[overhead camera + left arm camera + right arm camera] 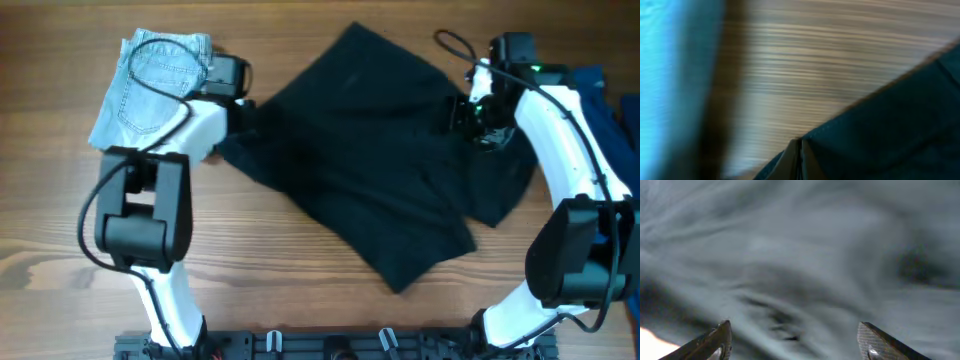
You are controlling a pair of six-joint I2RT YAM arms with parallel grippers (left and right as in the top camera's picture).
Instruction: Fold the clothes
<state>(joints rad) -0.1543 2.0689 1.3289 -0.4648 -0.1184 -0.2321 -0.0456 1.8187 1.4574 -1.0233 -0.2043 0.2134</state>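
We counted three garments. One pair of black shorts [370,170] lay spread and rumpled across the middle of the table [300,285]. One pair of denim shorts [150,85] sat at its far left corner, and one blue garment [610,110] at its right edge. Of two grippers, the left gripper [800,157] was pinched tight on the black shorts' left edge. The right gripper [795,329] hung wide open over them, holding nothing.

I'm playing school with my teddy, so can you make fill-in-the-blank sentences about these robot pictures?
The big shorts in the middle are ____.
The pale denim shorts lie beside the ____ arm.
The right gripper has its jaws ____.
The left gripper is ____ on the big shorts.
Missing words: black; left; open; shut.
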